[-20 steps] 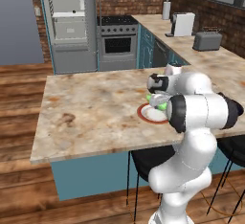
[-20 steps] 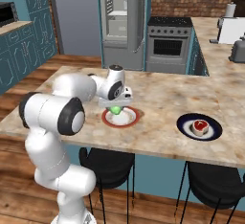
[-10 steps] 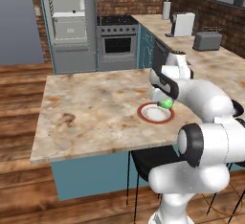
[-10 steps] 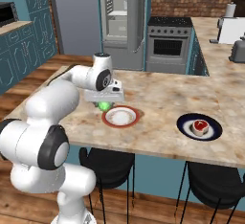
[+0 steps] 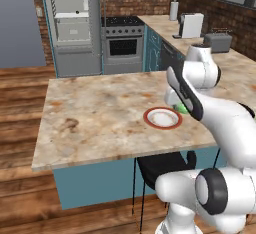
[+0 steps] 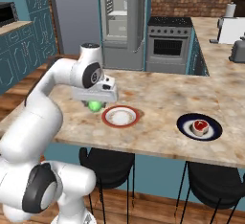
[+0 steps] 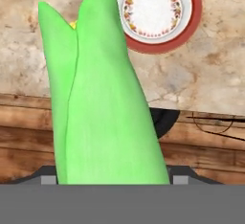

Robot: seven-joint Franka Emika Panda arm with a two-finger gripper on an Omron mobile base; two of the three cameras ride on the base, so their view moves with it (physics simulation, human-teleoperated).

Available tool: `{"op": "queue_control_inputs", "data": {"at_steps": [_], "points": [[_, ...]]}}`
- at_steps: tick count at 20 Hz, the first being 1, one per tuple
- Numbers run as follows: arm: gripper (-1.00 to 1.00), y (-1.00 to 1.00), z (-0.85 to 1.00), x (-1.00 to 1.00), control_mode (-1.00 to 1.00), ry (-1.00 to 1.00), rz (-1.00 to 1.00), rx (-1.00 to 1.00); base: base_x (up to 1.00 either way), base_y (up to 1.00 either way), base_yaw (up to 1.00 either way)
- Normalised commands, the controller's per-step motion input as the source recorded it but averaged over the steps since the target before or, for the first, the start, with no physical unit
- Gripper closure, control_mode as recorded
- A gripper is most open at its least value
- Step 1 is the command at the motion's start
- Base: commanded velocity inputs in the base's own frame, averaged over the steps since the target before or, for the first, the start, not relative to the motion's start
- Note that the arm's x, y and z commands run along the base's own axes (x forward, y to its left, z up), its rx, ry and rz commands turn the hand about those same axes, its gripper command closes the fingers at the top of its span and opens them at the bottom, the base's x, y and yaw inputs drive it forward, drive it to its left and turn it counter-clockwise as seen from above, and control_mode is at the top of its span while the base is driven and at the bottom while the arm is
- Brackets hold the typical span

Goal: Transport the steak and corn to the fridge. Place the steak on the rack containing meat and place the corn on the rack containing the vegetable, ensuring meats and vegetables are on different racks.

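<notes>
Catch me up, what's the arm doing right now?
The gripper is shut on the corn and holds it above the counter, just beside the red-rimmed plate, which has nothing on it. In the hand view the husk runs straight out between the fingertips. The steak sits untouched on the dark plate further along the counter. The fridge stands open across the kitchen, so neither item has been shelved yet.

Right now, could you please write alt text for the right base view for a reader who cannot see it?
The white arm's gripper holds the green corn above the marble island, left of a bare red-rimmed plate. The steak lies on a dark plate to the right; the open fridge stands behind.
</notes>
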Motion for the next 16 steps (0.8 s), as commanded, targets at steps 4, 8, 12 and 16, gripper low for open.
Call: {"op": "queue_control_inputs", "data": {"at_steps": [4,8,12,16], "points": [[1.0,0.2,0.54,-0.99,-1.0,-0.21,-0.01,-0.01,0.0,0.0,0.0],[1.0,0.08,0.57,-0.65,-1.0,-0.29,0.0,-0.02,0.0,0.0,0.0],[1.0,0.01,0.44,-0.56,-1.0,-0.27,0.0,0.0,0.0,0.0,0.0],[1.0,0.0,0.65,-0.69,-1.0,-0.33,0.0,0.0,0.0,0.0,0.0]]}}
